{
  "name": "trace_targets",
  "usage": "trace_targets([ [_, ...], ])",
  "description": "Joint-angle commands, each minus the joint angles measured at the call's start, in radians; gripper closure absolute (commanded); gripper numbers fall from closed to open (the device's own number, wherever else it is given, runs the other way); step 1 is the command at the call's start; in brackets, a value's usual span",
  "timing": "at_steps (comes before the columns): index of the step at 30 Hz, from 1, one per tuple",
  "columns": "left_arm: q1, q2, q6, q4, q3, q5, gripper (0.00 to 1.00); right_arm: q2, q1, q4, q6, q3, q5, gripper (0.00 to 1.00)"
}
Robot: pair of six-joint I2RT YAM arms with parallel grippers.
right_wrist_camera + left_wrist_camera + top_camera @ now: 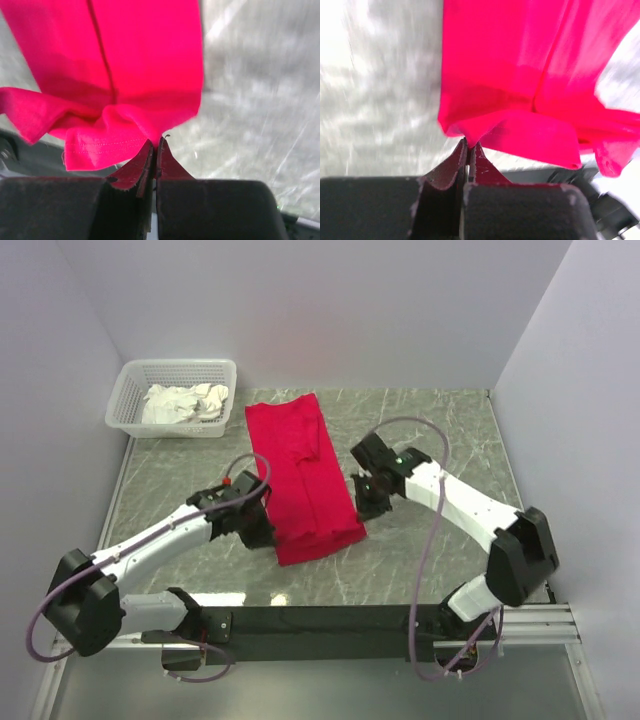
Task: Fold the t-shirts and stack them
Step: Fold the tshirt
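Observation:
A bright red t-shirt [300, 475], folded into a long strip, lies on the marble table and runs from the back middle toward the front. My left gripper [266, 530] is at its near left edge. In the left wrist view this gripper [469, 145] is shut on a pinch of the red fabric [520, 75], and the corner is lifted off the table. My right gripper [362, 502] is at the near right edge. In the right wrist view it [156, 144] is shut on the red fabric [140, 60], with a hem bunched up beside it.
A white lattice basket [130, 390] stands at the back left corner with crumpled white cloth [185, 403] in it. Pale walls close in the table on three sides. A black rail [330, 620] with the arm bases runs along the near edge.

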Motion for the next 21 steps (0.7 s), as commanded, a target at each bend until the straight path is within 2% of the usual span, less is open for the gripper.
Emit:
trace_targets([
  [1, 0.112, 0.066, 0.137, 0.053, 0.075, -0.043, 0.99, 0.113, -0.016, -0.015, -0.075, 0.167, 0.059, 1.0],
  [9, 0.28, 0.227, 0.306, 0.145, 0.212, -0.103, 0.99, 0.315, -0.05, 0.032, -0.158, 0.431, 0.117, 1.0],
  [15, 0.308, 0.307, 0.373, 0.231, 0.261, -0.138, 0.99, 0.439, -0.073, 0.077, -0.198, 0.526, 0.139, 1.0],
  [21, 0.315, 0.382, 0.402, 0.277, 0.285, -0.131, 0.99, 0.49, -0.098, 0.106, -0.198, 0.526, 0.134, 1.0],
])
